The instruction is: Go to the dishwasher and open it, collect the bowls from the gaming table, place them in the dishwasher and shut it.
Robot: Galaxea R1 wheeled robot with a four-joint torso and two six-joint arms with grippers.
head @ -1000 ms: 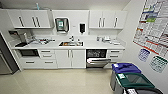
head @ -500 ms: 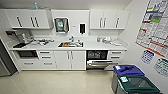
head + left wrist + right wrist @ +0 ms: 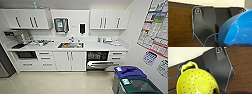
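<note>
The dishwasher (image 3: 98,61) stands under the counter right of the sink, its steel door tipped partly down and the dark inside showing above it. A bright blue bowl (image 3: 238,31) looms in the left wrist view, with my left gripper (image 3: 228,45) shut on its rim, over the robot's dark plate and a brown wood-grain board of its base. A yellow bowl with small holes and a loop handle (image 3: 196,83) sits in my right gripper (image 3: 218,92), which is shut on its edge. The gaming table is out of view.
White cupboards and drawers (image 3: 70,60) line the wall, with a sink (image 3: 71,45) in the counter. A blue-lidded bin (image 3: 128,73) and a green bin (image 3: 138,86) stand at the right, close to the dishwasher. Pale floor (image 3: 57,83) stretches in front.
The whole head view has shifted slightly, with the bins sliding a little right and down; the camera moved. The dishwasher door stands as before.
</note>
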